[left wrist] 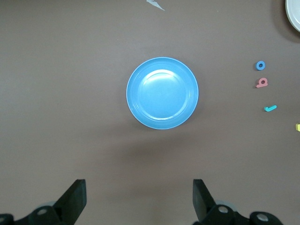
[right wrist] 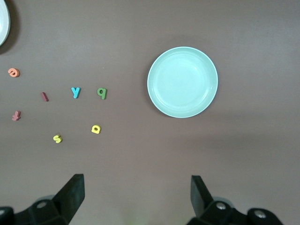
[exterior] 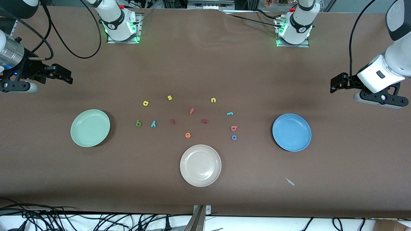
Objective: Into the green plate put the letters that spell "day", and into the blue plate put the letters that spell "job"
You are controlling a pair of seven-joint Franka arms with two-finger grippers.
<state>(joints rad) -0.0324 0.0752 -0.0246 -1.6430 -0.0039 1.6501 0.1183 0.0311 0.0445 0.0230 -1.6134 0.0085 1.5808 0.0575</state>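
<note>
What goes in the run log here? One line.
left gripper open, above table | right gripper open, above table | green plate, blue plate empty

- table [exterior: 205,64]: matt brown covering, looks like cloth/paper, slight wrinkles
- blue plate [left wrist: 162,93]: smooth, semi-gloss plastic
- green plate [right wrist: 182,82]: same finish
- cream plate [exterior: 200,165]: smooth, soft sheen

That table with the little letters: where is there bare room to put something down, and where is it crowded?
Bare cloth lies between the green plate and the right arm's end, between the blue plate and the left arm's end, and along the front edge beside the white plate. The crowd is the scattered letters between the plates, from the green d to the blue o.
</note>
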